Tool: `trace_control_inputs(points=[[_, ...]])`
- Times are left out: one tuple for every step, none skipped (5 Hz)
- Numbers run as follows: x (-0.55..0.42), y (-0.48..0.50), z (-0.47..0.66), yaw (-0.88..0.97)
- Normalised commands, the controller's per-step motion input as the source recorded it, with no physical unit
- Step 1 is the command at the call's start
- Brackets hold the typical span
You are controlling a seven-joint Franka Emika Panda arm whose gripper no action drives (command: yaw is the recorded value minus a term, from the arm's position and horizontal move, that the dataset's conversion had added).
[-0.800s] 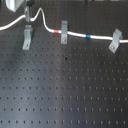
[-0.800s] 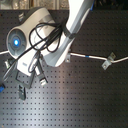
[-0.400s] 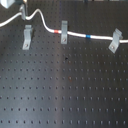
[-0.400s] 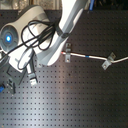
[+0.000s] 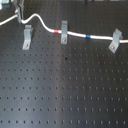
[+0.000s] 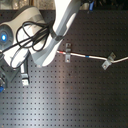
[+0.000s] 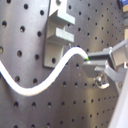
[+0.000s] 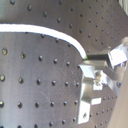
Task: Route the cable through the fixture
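Observation:
The white cable [image 5: 42, 22] runs from the first exterior view's left edge through a hump to the far right, with a red band [image 5: 56, 31] and a blue band [image 5: 88, 36]. The fixture [image 5: 27, 36], a pale upright forked post, stands at the left. The cable passes just behind it, not in its fork. My gripper [image 5: 19, 13] is shut on the cable just beyond the fixture. In the first wrist view the fingertips [image 7: 92, 64] pinch the cable [image 7: 50, 75] beside the fixture [image 7: 57, 37]. In the second exterior view the arm hides the gripper, and the fixture [image 6: 24, 77] shows below it.
A darker, shorter clip [image 5: 64, 32] holds the cable by the red band. A slanted clip [image 5: 116, 40] holds it at the right. Both show in the second exterior view [image 6: 66, 51] [image 6: 106, 62]. All stand on a black perforated board [image 5: 65, 90]. The robot's black hoses [image 6: 30, 40] loop at the second exterior view's left.
My gripper has moved toward the first exterior view's left with the cable in it. The cable's hump has shifted left to the fixture.

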Motion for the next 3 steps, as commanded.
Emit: trace_control_inputs(points=[[0.403, 0.320, -0.18, 0.26], [0.392, 0.244, -0.25, 0.32], [0.018, 0.015, 0.01, 0.33]])
